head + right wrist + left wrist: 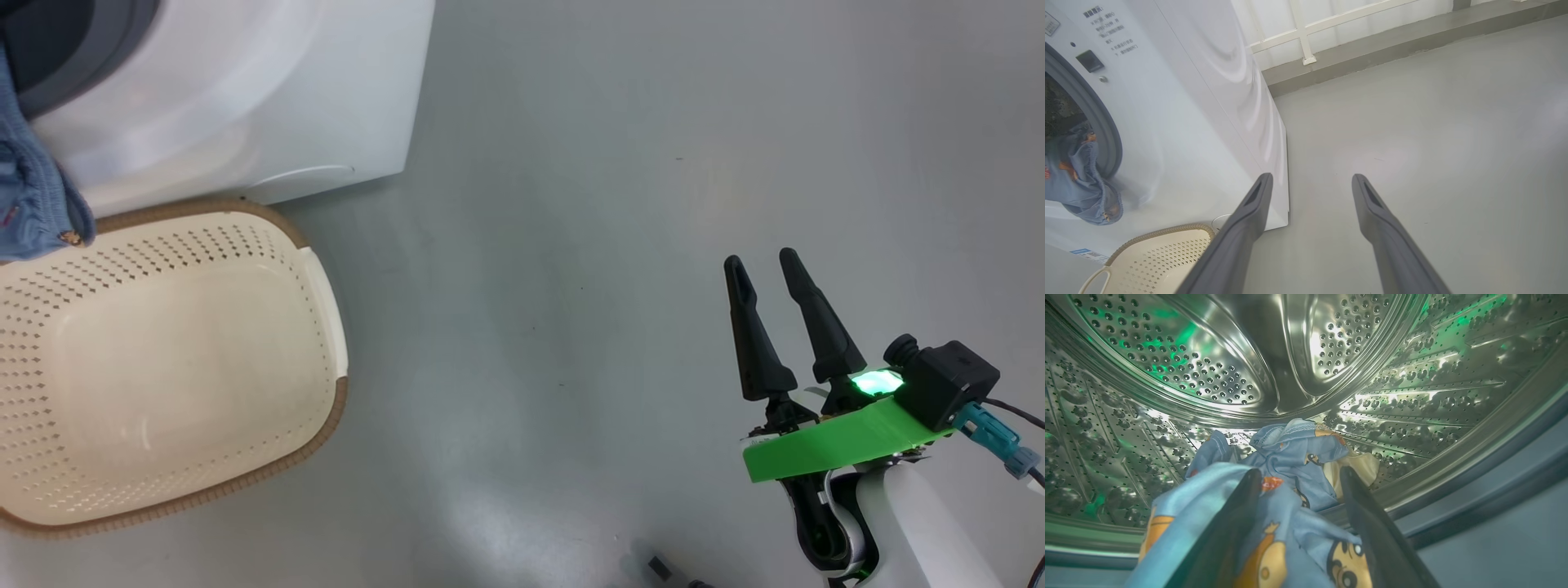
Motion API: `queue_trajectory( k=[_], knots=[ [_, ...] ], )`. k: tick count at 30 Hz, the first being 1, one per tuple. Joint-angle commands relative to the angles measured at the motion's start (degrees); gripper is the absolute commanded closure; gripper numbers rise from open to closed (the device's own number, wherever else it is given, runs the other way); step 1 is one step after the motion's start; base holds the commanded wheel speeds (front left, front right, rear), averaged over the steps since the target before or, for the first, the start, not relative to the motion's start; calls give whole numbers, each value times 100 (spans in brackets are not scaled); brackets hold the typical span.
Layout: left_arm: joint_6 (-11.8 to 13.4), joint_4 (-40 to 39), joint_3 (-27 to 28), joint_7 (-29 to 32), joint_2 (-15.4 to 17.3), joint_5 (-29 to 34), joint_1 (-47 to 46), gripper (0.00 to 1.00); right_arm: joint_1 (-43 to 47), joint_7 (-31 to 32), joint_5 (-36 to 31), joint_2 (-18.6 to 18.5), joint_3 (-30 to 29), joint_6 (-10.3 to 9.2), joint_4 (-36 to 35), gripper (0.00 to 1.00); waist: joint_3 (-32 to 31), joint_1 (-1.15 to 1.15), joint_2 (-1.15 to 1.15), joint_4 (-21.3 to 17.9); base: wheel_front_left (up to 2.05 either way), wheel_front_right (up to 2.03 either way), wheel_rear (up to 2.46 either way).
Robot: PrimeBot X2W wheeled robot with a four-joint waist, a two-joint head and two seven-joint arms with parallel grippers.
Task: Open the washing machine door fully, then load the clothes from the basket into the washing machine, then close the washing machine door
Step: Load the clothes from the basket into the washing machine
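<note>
Your left gripper (1300, 473) is inside the drum (1208, 375) of the washing machine (245, 98). Its 2 fingers are spread wide, and the clothes (1290, 449) lie loose between and under them, not pinched. 1 part of the fabric hangs out over the grey gasket (1102, 118), above the basket (335, 425). Your right gripper (761, 260) is wide and empty over the floor (612, 204). I judge the cloth light, soft and limp, so it can cling to a finger. Pinch the hanging part at a thick fold, not at a thin edge.
</note>
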Motion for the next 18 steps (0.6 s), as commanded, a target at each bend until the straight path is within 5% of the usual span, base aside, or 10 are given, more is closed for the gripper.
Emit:
queue_trajectory(
  k=[1, 12, 18],
  knots=[
    [-21, -104, 18, -59, 194, -20, -114, 0, -21, -47, 41, -36, 93, 32, -104, 0, -13, 0, 0, 9, 0, 0, 0],
    [55, -181, 206, -610, -90, -342, 67, 0, -5, -47, 31, -53, 59, 32, -93, 0, -132, 0, 0, 77, 0, 0, 0],
    [248, -1165, 709, -650, -202, -637, 596, 0, -1, -47, 25, -59, 11, 32, -107, 0, -201, 0, 0, 143, 0, 0, 0]
  ],
)
